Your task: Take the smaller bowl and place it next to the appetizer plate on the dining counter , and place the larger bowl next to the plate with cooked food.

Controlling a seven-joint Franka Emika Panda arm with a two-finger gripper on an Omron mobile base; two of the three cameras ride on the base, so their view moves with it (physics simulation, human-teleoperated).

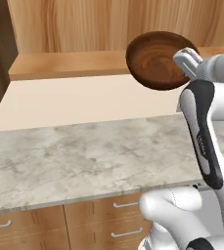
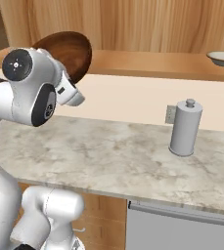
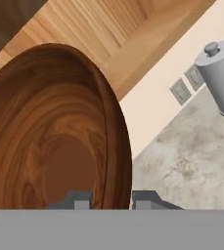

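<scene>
The larger bowl [image 1: 155, 58], deep, dark brown and grained, hangs tilted on its side above the marbled stone counter [image 1: 84, 156]. My gripper [image 3: 113, 200] is shut on its rim, one fingertip inside the bowl [image 3: 59, 146] and one outside. In the right base view the bowl [image 2: 69, 51] sits behind my upper arm. A small shallow bowl with a pale rim [image 2: 223, 58], seemingly the smaller bowl, rests on the raised wooden ledge at the far right. Both plates are out of view.
A grey cylindrical canister [image 2: 185, 128] stands on the counter by a wall outlet [image 2: 170, 114]. The wooden ledge [image 1: 59, 63] runs along the back above a cream wall strip. Wooden drawers [image 1: 35, 229] sit under the counter edge.
</scene>
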